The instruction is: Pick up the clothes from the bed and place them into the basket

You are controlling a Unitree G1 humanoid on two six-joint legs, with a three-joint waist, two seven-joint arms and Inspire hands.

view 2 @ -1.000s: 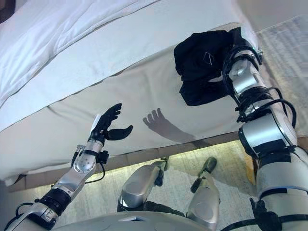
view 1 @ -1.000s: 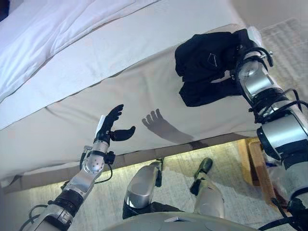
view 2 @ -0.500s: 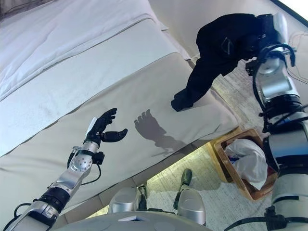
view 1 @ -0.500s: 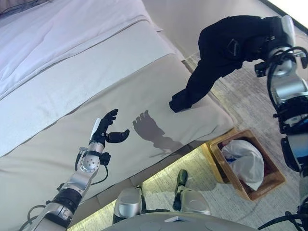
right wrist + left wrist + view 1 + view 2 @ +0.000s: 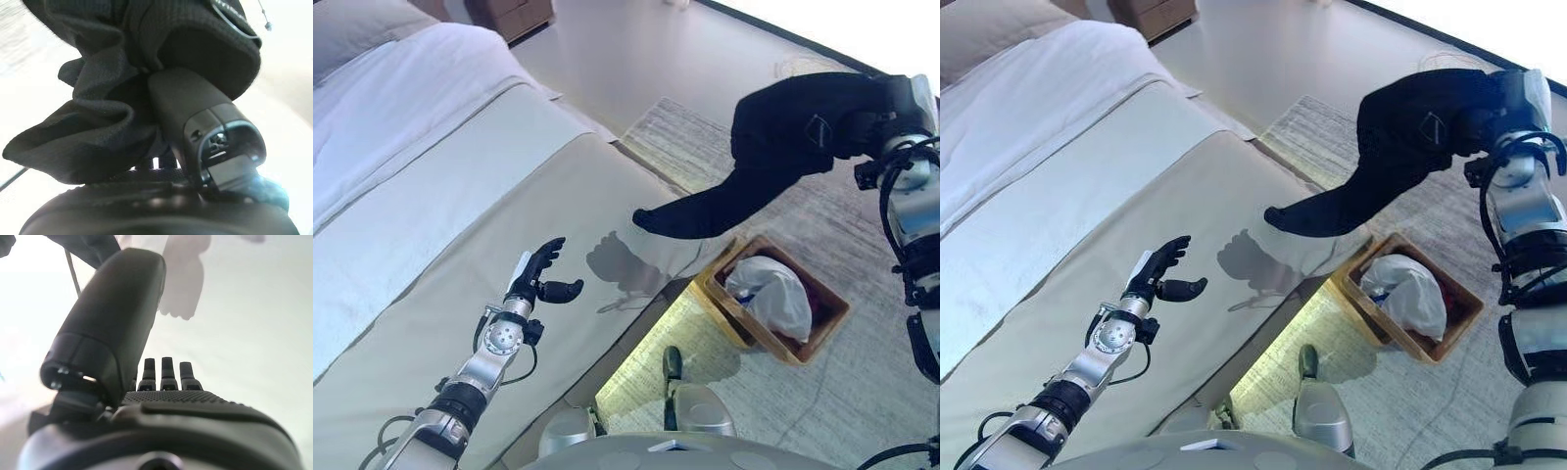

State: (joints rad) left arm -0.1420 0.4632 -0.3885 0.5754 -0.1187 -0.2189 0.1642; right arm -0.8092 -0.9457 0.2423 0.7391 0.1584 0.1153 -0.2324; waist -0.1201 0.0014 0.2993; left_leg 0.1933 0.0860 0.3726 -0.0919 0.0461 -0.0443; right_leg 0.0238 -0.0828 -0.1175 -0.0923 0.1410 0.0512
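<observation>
My right hand (image 5: 886, 103) is shut on a black garment (image 5: 773, 137) and holds it up in the air beyond the foot of the bed. One end of the garment hangs down toward the bed corner (image 5: 671, 217). In the right wrist view the thumb (image 5: 195, 112) presses into the bunched black cloth (image 5: 93, 122). The wooden basket (image 5: 829, 315) stands on the floor below, with a white plastic bag (image 5: 769, 291) inside. My left hand (image 5: 540, 274) is open and empty above the beige bed cover (image 5: 460, 255); its straight fingers (image 5: 166, 372) show in the left wrist view.
A white duvet (image 5: 401, 108) covers the head end of the bed. A grey patterned rug (image 5: 862, 372) lies under the basket. Light glows from under the bed edge (image 5: 646, 343). A wooden piece of furniture (image 5: 514, 12) stands at the far wall.
The camera has swung to the right. My right hand has lifted the black garment off the bed and carried it out over the floor near the basket. The left hand has moved and turned too, still open.
</observation>
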